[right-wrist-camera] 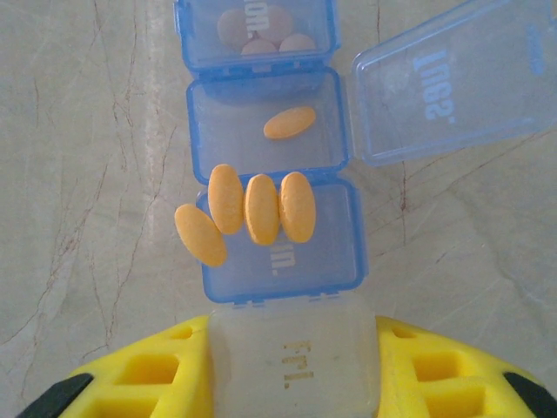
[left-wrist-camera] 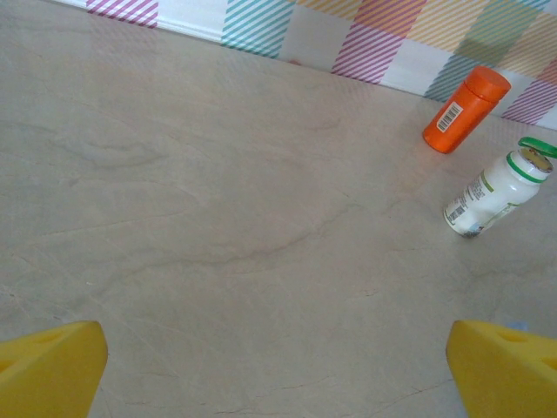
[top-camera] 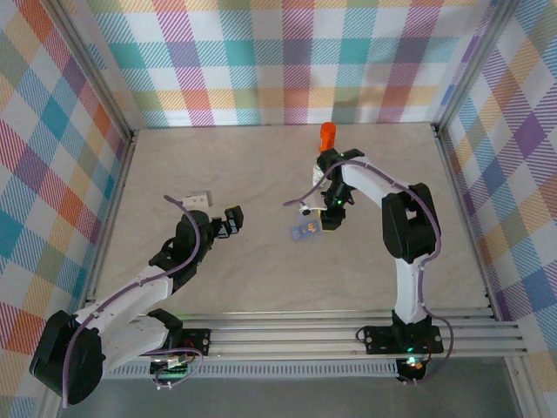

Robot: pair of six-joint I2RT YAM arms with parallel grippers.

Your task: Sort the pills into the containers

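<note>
I read the left gripper [top-camera: 231, 221] spread wide, holding nothing. The orange bottle [left-wrist-camera: 466, 109] and the green-capped bottle [left-wrist-camera: 496, 192] sit at its 2 o'clock. Right gripper [right-wrist-camera: 296, 370] pinched onto the blue pill box [right-wrist-camera: 270, 131] at its 6 o'clock end. Four orange pills [right-wrist-camera: 261, 209] rest on a closed lid.

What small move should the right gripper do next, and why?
Probably tip the box gently away from the right gripper: four pills lie loose on a closed lid, one overhanging its left edge, next to the open compartment.
</note>
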